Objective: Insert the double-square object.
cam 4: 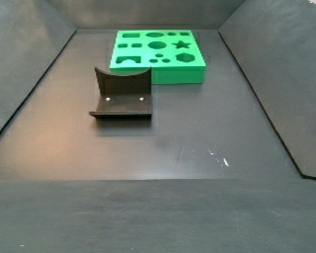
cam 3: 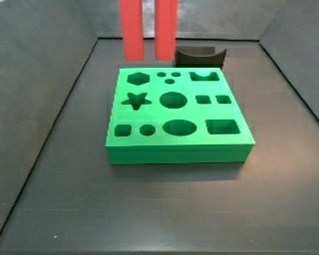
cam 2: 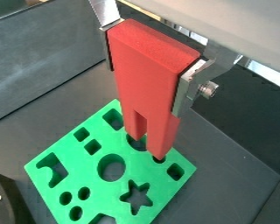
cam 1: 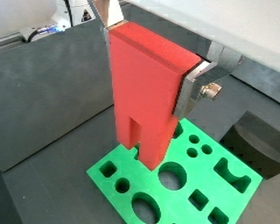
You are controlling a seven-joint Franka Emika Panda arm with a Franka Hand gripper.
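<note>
The double-square object (cam 1: 149,92) is a tall red block that ends in two square prongs. It hangs upright and also shows in the wrist view (cam 2: 149,87). My gripper (cam 1: 150,57) is shut on its upper end, one silver finger (cam 2: 192,83) on each side. The prongs point down over the far part of the green board (cam 1: 113,171) with its shaped holes, seen again in a wrist view (cam 2: 149,171). In a side view the red prongs (cam 3: 147,30) stand above the board's (cam 3: 175,153) far edge. I cannot tell whether they touch it.
The dark fixture (cam 4: 121,94) stands on the floor in front of the green board (cam 4: 158,74) in a side view and just behind it in the side view (cam 3: 199,57). It shows beside the board in a wrist view (cam 1: 259,144). Dark walls enclose the floor.
</note>
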